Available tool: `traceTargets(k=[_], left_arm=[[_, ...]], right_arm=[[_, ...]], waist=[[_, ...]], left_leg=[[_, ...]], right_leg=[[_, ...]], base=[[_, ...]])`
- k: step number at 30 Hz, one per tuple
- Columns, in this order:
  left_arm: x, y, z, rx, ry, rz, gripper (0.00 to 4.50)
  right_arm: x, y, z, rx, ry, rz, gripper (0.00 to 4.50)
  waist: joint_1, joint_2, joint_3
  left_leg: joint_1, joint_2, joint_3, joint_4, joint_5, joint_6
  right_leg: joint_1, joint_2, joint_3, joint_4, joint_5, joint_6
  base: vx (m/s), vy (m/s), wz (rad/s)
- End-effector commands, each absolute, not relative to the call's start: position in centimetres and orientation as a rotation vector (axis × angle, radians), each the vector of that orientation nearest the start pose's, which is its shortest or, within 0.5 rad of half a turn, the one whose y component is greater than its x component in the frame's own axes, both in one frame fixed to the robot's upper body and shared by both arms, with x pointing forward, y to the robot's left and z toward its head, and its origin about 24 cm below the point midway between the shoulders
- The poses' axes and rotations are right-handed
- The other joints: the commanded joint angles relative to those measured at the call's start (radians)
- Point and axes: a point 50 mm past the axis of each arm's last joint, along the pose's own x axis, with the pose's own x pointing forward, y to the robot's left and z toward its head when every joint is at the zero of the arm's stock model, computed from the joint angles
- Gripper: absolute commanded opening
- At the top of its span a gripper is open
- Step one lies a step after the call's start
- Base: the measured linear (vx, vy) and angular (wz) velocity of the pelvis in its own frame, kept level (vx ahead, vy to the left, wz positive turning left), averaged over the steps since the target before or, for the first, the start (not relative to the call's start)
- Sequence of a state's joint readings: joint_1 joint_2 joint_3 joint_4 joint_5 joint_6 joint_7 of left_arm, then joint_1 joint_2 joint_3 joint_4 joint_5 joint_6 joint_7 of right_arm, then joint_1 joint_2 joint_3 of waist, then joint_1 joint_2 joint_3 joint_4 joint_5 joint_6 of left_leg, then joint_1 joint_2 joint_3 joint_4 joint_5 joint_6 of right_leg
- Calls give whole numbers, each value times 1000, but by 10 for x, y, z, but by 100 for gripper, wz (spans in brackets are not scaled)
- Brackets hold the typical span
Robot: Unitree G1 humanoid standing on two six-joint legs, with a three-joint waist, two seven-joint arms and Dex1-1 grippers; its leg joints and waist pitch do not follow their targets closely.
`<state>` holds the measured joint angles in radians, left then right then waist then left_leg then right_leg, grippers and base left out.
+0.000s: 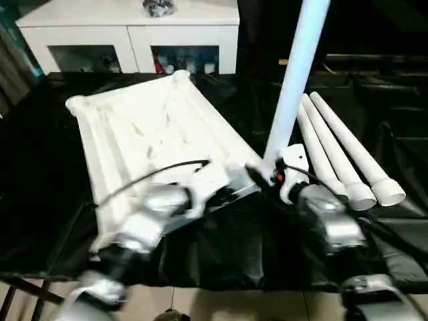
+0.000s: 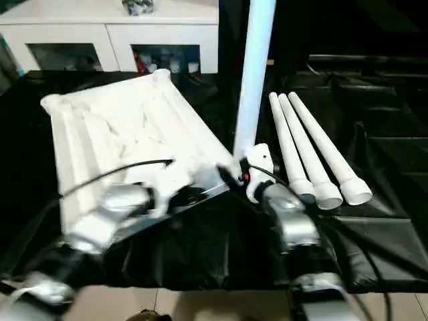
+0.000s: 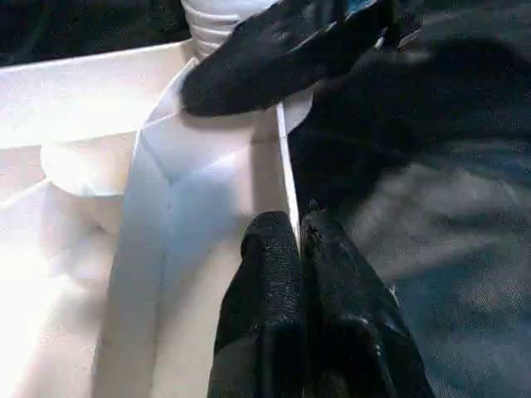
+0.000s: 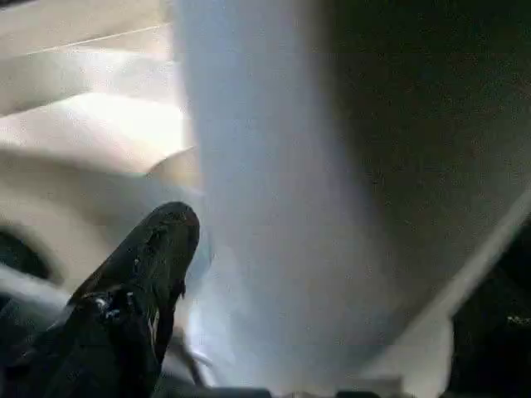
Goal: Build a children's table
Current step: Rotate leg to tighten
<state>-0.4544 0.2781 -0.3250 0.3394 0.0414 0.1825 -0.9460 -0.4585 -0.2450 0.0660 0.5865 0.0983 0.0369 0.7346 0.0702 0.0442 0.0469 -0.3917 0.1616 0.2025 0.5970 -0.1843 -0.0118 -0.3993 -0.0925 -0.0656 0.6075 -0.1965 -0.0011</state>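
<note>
While the left gripper (image 3: 300, 240) pinches the upturned tabletop's (image 1: 144, 124) rim, one leg (image 1: 294, 80) stands upright in its corner. Whether the right gripper (image 1: 262, 175) grips that leg, I cannot tell.

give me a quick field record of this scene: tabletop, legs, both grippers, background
tabletop: white table top lies upside down, ribbed underside up, on black sheeting
standing leg: one white leg stands upright at the top's near right corner
spare legs: three white legs lie side by side on the sheeting, to the right of the top
left gripper: shut, fingers pinched on the top's thin near rim
right gripper: at the foot of the standing leg; one black finger lies beside the leg
background: white cabinet behind the table
</note>
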Motion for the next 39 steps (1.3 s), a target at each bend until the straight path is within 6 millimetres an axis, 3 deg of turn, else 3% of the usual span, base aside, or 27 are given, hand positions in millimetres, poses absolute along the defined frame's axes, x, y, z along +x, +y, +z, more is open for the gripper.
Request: traceTargets(k=[1,4,8,14,21,24,25,28,29,30,31,34,37,39], left_arm=[[286,86,47,418,317,-1361,0],[285,100,47,440,356,-1413,0],[285,112,47,463,390,-1447,0],[287,124,49,482,422,-1474,0],[288,127,49,459,417,-1446,0],[290,122,47,444,404,-1403,0],[294,114,44,444,400,-1329,0],[297,106,43,422,392,-1279,0],[299,81,43,367,369,-1207,0],[299,78,43,363,367,-1202,0],[299,76,43,361,366,-1199,0],[300,47,42,354,349,-1137,0],[300,33,43,355,334,-1134,0],[298,30,45,356,325,-1155,0]], right_arm=[[309,-137,36,-136,257,976,390],[298,-143,41,-163,291,1148,390],[292,-148,45,-184,321,1262,355],[287,-149,46,-222,367,1375,301],[286,-144,41,-186,358,1344,275],[290,-141,38,-157,330,1245,275],[296,-138,32,-135,318,1107,275],[299,-135,27,-113,313,1010,274],[306,-122,16,-44,311,800,274],[306,-121,15,-37,311,782,274],[307,-120,15,-33,310,772,274],[313,-97,7,13,338,591,274],[315,-85,7,-15,329,554,274],[316,-85,9,17,318,555,344]], waist=[[3,-10,-65],[20,-7,-61],[24,-8,-57],[26,-13,-59],[27,-17,-61],[25,-17,-57],[20,-16,-54],[14,-17,-50],[7,-10,-47],[4,-10,-45],[4,-16,-47],[-4,-13,-48],[-10,-15,-46],[-10,-13,-44]], left_leg=[[20,72,-33,-68,-145,98],[26,78,-31,-71,-197,85],[28,80,-33,-78,-254,46],[26,78,-34,-77,-232,38],[23,77,-33,-73,-195,54],[24,77,-34,-76,-217,43],[26,77,-35,-80,-239,29],[33,76,-39,-85,-304,-7],[35,79,-41,-90,-324,-32],[37,77,-42,-92,-340,-43],[39,73,-47,-91,-374,-50],[39,73,-46,-94,-381,-48],[41,69,-49,-92,-417,-53],[43,68,-50,-92,-440,-48]], right_leg=[[46,-66,45,-58,-14,-273],[41,-66,46,-64,-107,-263],[39,-69,49,-69,-190,-254],[40,-73,50,-68,-192,-252],[41,-72,49,-62,-159,-261],[38,-73,50,-69,-206,-254],[36,-73,51,-74,-244,-243],[33,-77,51,-86,-361,-213],[28,-75,54,-90,-395,-194],[23,-73,53,-94,-409,-193],[28,-78,49,-99,-455,-172],[20,-74,53,-104,-443,-157],[17,-76,49,-112,-487,-139],[16,-76,49,-117,-512,-125]], base=[[0,0,0],[0,0,0],[0,0,0],[0,0,0],[0,0,0],[0,0,0],[0,0,0],[0,0,0],[0,0,0],[0,0,0],[0,0,0],[0,0,0],[0,0,0],[0,0,0]])
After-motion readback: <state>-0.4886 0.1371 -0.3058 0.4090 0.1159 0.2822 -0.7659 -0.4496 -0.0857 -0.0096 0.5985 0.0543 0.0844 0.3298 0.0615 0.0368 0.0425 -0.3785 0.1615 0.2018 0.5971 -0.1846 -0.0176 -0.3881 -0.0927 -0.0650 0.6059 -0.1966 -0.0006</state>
